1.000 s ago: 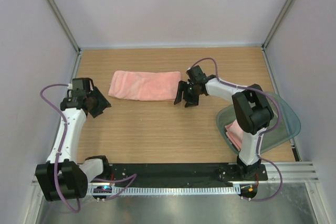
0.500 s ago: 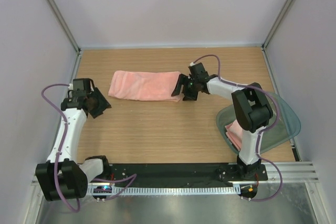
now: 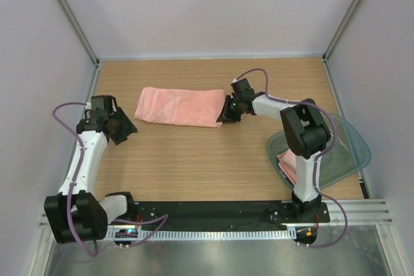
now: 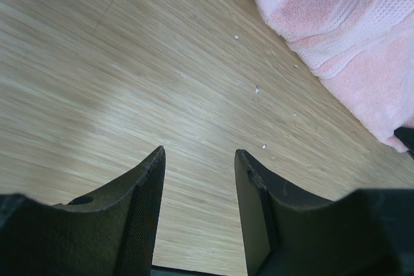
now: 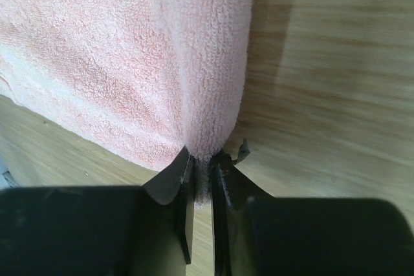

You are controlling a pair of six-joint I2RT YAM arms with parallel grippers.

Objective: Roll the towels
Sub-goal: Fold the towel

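Your right tool point(image 5: 202, 161) is clenched on the soft salmon-pink terry towel point(image 5: 116, 50) end at its tips; left tool point(image 4: 199, 159) sits released above the wooden bench point(image 4: 97, 63).

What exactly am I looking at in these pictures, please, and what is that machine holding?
You see two robot arms bolted at the near edge of a wooden table: the left arm and the right arm. Each ends in a two-finger end effector. The wide picture comes from a fixed camera above and behind the arms. The two close pictures come from cameras on the wrists, looking along the fingers. A pink towel lies on the table. The right end effector is shut on that towel's right-hand end, pinching the cloth. The left end effector is open and holds nothing; it hovers over bare wood near the towel's other end. At the right, a translucent tub holds a second towel.
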